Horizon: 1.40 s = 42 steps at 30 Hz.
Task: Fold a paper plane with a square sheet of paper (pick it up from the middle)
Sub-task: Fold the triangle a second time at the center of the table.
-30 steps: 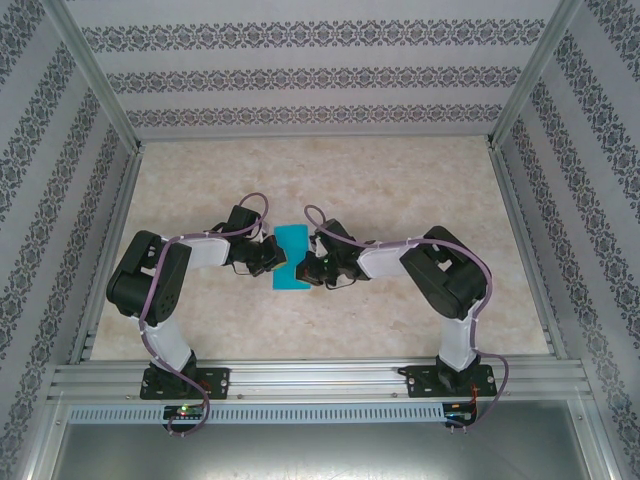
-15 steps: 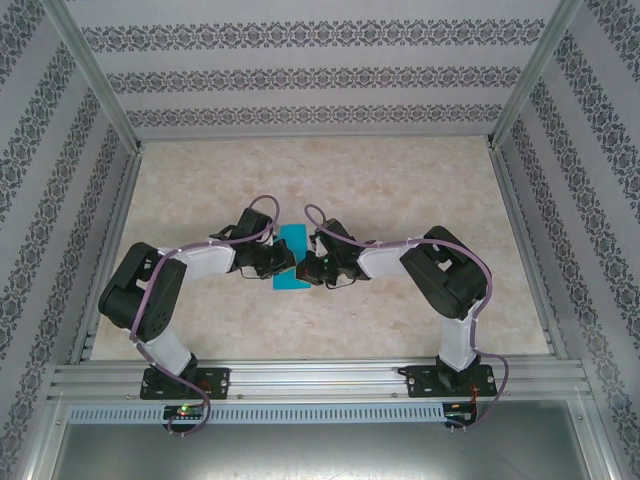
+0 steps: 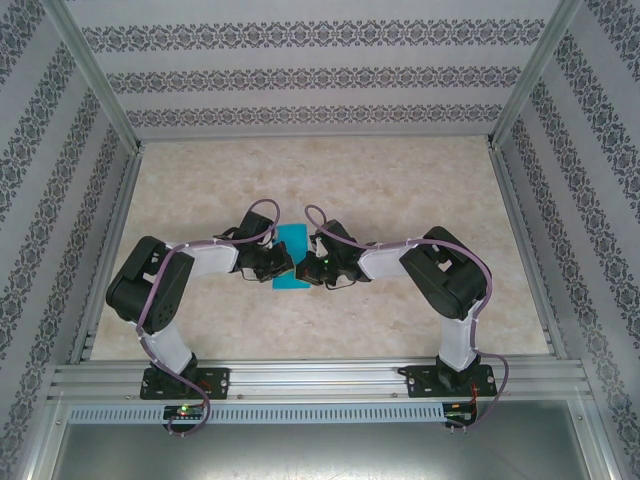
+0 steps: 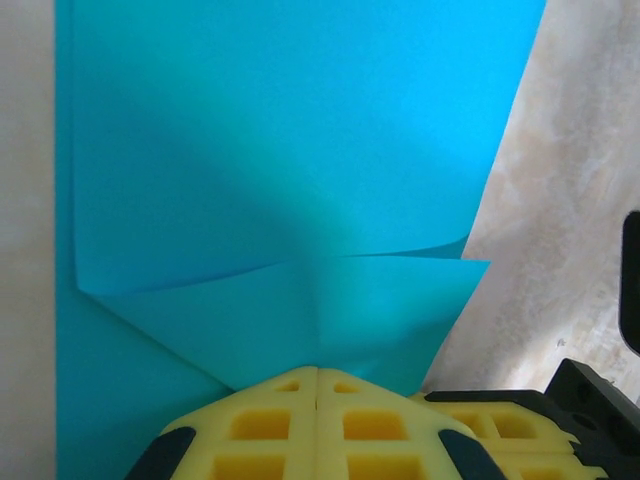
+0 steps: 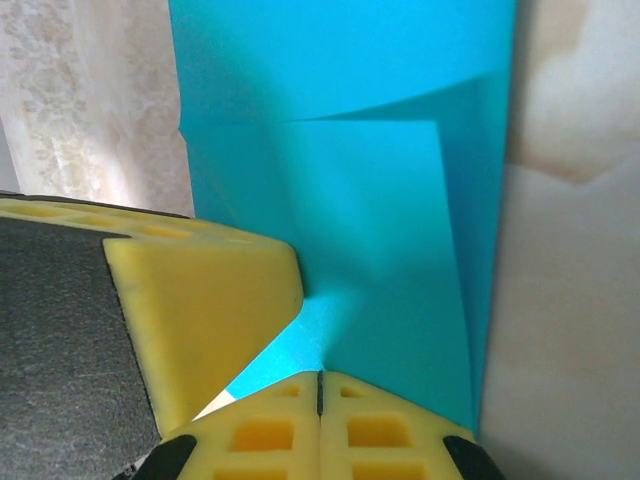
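One creased teal sheet (image 4: 300,150), gridded yellow left claw (image 4: 318,372), right claw (image 5: 320,376)

Smooth matt teal paper sheet (image 4: 300,130), creased; yellow foam-like gridded finger pads (image 4: 270,400); matt marble-look tabletop (image 3: 400,190); brushed aluminium rail (image 3: 320,378).

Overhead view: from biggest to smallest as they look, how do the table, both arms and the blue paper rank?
1. table
2. left arm and right arm, which look about alike
3. blue paper
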Each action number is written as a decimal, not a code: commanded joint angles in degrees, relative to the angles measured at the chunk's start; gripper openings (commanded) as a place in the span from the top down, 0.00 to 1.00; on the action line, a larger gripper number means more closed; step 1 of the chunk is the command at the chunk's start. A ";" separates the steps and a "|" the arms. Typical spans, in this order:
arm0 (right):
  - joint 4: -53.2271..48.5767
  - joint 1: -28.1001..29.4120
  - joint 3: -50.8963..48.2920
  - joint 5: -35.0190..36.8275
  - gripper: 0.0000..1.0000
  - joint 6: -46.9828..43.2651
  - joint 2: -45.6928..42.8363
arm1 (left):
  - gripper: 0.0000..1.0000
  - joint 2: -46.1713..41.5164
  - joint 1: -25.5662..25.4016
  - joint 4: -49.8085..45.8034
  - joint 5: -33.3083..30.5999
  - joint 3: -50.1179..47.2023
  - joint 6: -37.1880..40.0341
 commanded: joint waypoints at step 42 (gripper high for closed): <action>-13.93 1.99 7.97 1.69 1.00 -6.72 -3.96 | 0.90 -0.67 15.27 -1.59 5.26 -4.21 9.47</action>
